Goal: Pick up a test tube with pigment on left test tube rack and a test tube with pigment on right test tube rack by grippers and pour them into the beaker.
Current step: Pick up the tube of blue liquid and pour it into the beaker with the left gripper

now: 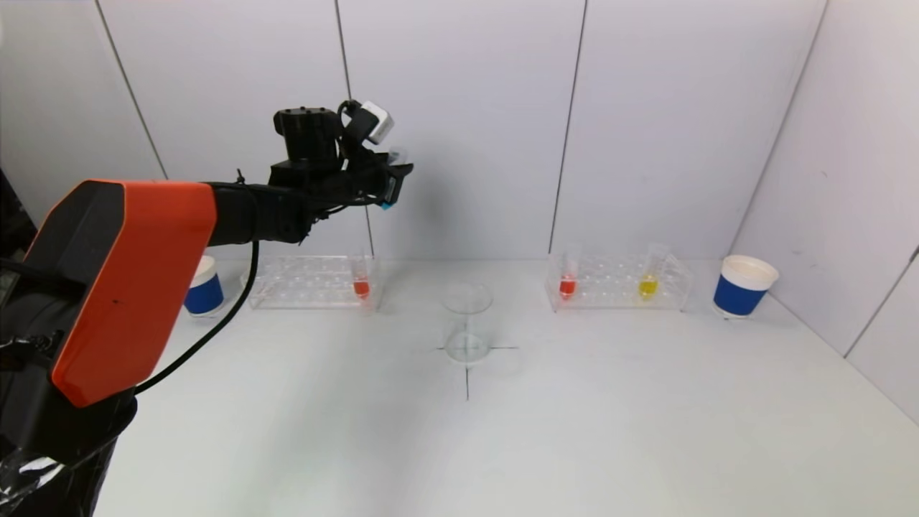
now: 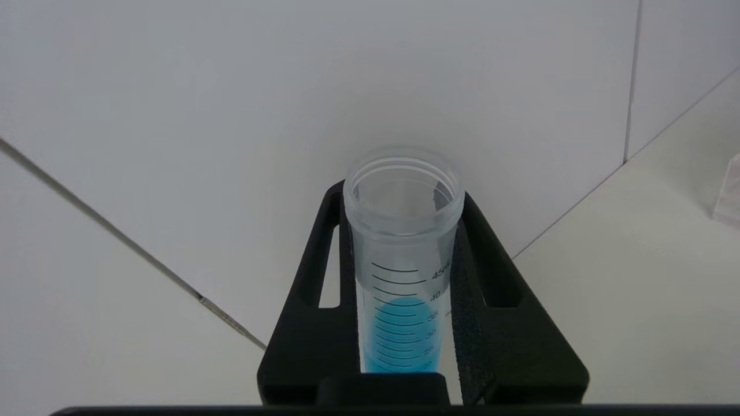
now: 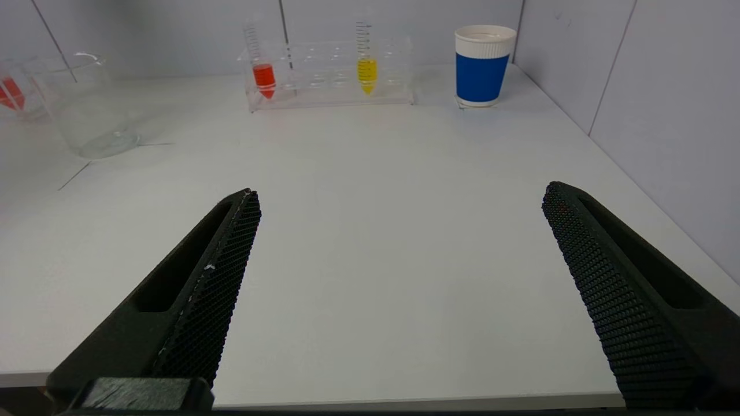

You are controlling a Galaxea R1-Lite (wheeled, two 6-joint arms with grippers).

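Head view: left arm raised high above the left rack, right arm out of frame.
Left pincer: clamped on a clear graduated plastic test tube with blue pigment, held up in the air in front of the back wall, well above the white counter.
Blue tube: open mouth, no cap; blue liquid sits in the lower part between the black fingers. Left wrist view shows both fingers pressed against its sides.
Right pincer: spread wide, holding nothing, well above the near right part of the counter, facing the right rack.
Left rack: clear plastic test tube rack at the back left of the counter, one tube with red pigment standing at its right end.
Right rack: clear plastic test tube rack at the back right, holding a red-pigment tube at its left end and a yellow-pigment tube further right, both upright.
Beaker: clear glass beaker, upright between the two racks, standing on a black cross mark; looks empty.
Cups: blue-and-white paper cup just right of the right rack; another blue-and-white cup left of the left rack, partly hidden behind the orange left arm.
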